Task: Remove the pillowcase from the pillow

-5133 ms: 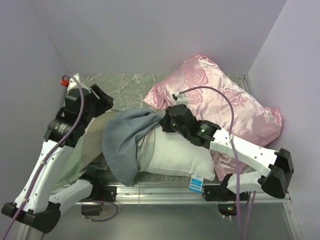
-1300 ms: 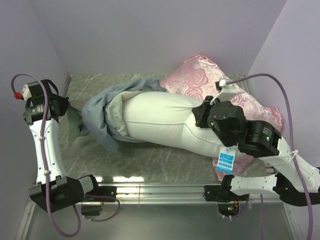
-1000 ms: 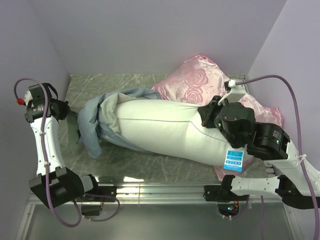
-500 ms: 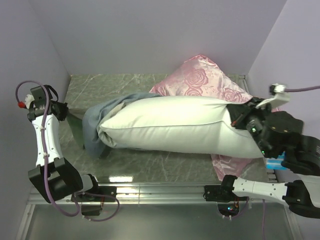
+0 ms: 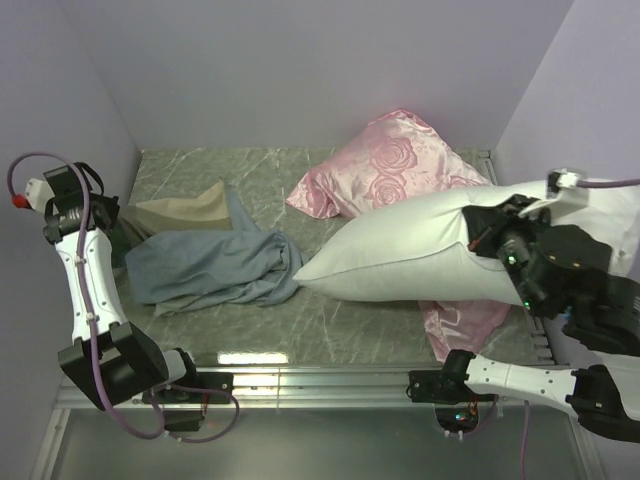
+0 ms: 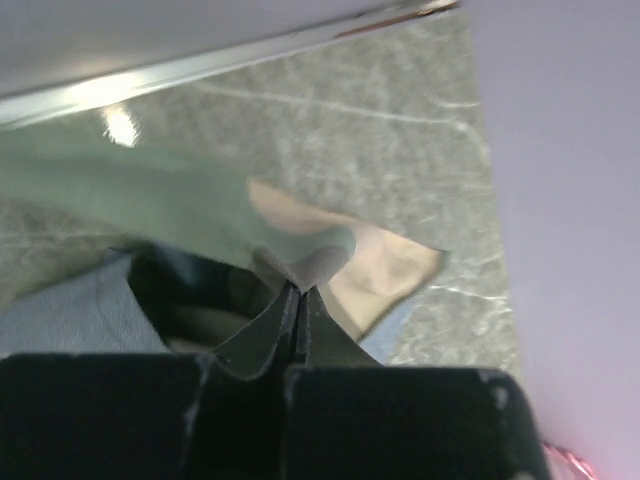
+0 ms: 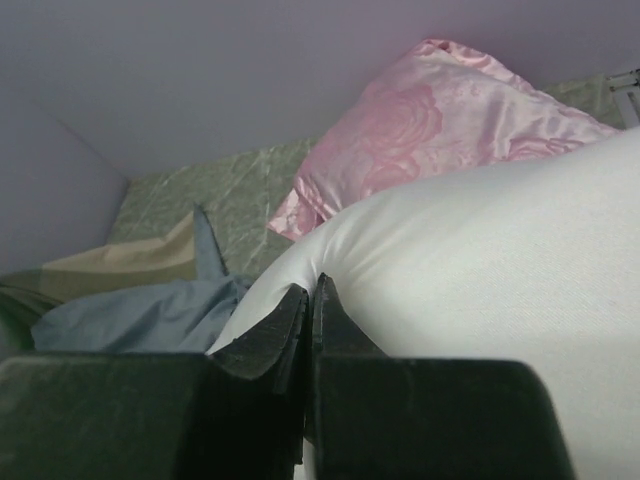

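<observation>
The pillowcase (image 5: 205,268) is lying slumped on the desk (image 5: 190,178) at nine o'clock, grey-blue side up with a beige flap showing behind it. The white pillow (image 5: 400,262) is hanging out of it toward three o'clock, its low corner just touching the bunched cloth. The left claw (image 6: 298,292) is pinching shut on an olive edge of the pillowcase. The right claw (image 7: 312,288) is pinching shut on a fold at the pillow's raised end, carrying it tilted.

That thin pinch is looking like the weak spot: the plump pillow is pulling on a small fold and could be slipping free. Its low corner could also be dragging the loose cloth along on any swing.

A pink rose-patterned pillow (image 5: 385,165) is lying at one o'clock, partly under the white one. The side wall (image 5: 560,90) is clear of the right claw, and there is open desk in the middle for setting the pillow down.
</observation>
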Robot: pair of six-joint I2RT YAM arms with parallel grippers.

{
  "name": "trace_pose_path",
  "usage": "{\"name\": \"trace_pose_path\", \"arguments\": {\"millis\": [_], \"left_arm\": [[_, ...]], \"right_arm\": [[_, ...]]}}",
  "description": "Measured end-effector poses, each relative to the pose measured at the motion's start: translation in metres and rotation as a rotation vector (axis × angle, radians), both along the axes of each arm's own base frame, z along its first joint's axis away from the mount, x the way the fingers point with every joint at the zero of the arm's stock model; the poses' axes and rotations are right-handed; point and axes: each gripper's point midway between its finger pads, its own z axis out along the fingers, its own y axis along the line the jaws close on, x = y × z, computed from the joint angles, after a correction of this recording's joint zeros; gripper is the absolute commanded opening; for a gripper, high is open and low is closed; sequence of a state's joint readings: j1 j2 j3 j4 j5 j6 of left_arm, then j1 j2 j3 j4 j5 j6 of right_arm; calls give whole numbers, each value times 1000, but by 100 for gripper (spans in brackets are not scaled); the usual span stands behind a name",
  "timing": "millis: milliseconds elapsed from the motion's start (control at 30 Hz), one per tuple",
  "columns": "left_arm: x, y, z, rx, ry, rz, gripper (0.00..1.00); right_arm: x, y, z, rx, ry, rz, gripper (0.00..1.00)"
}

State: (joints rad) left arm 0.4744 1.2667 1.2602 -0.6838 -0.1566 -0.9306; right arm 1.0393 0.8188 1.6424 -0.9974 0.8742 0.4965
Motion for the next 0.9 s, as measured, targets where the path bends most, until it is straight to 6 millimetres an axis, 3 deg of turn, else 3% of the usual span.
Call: {"name": "trace_pose_path", "arguments": {"millis": [267, 400, 500, 567, 667, 733, 833, 900], "left_arm": [[6, -4, 98, 120, -188, -63, 0], [3, -10, 114, 141, -231, -93, 0], [6, -17, 92, 114, -214, -137, 0], [9, -24, 58, 64, -169, -173, 0], [3, -38, -6, -36, -74, -215, 0], [-5, -49, -41, -99, -16, -239, 0], [-15, -68, -71, -144, 35, -277, 1], [-17, -87, -79, -136, 39, -322, 1]], "right_arm": [[19, 72, -30, -36, 82, 128, 0], [23, 119, -46, -48, 115, 216, 0], [24, 151, -70, -54, 150, 272, 0], [25, 170, -98, -50, 181, 300, 0], [17, 194, -165, -66, 259, 340, 0], [2, 207, -224, -108, 346, 382, 0], [-20, 225, -300, -181, 473, 420, 0], [-24, 238, -320, -191, 507, 422, 0]]}}
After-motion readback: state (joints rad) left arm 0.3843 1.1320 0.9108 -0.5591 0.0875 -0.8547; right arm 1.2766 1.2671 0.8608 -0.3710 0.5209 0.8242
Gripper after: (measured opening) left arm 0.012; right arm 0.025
